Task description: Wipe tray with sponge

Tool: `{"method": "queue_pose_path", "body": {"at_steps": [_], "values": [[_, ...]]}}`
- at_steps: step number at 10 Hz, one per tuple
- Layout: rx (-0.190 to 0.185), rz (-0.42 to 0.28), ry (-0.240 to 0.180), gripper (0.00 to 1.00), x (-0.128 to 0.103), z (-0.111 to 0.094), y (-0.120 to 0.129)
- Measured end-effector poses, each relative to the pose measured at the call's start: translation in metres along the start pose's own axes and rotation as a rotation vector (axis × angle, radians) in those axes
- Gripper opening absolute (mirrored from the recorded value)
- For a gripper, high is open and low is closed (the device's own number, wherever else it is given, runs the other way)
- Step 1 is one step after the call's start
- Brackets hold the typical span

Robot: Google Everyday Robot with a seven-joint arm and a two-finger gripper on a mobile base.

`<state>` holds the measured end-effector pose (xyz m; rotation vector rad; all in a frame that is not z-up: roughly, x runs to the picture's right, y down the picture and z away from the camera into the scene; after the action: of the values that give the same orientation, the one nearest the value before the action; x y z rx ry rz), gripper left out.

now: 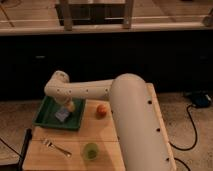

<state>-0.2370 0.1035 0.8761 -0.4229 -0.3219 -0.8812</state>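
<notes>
A dark green tray [46,118] lies on the left part of the wooden table. A small pale blue-white sponge [62,115] rests inside it, right of the tray's middle. My gripper [66,107] reaches down from the white arm [85,90] into the tray, at the sponge's back right corner and touching or nearly touching its top.
An orange fruit [101,110] sits just right of the tray. A small green cup [90,150] stands near the front edge. A metal fork [56,147] lies at the front left. A black cable [192,125] runs along the floor at right.
</notes>
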Motion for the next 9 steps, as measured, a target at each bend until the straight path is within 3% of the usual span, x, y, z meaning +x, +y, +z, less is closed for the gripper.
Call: {"method": "queue_pose_path", "body": {"at_steps": [2,5,9], "values": [[-0.001,-0.008,-0.004,0.01,0.0008,-0.0009,-0.0023],[-0.034,-0.021,-0.027,0.01,0.0001,-0.0019,-0.0055],[-0.079,-0.018,-0.092,0.01,-0.0001,-0.0022,0.0012]]}}
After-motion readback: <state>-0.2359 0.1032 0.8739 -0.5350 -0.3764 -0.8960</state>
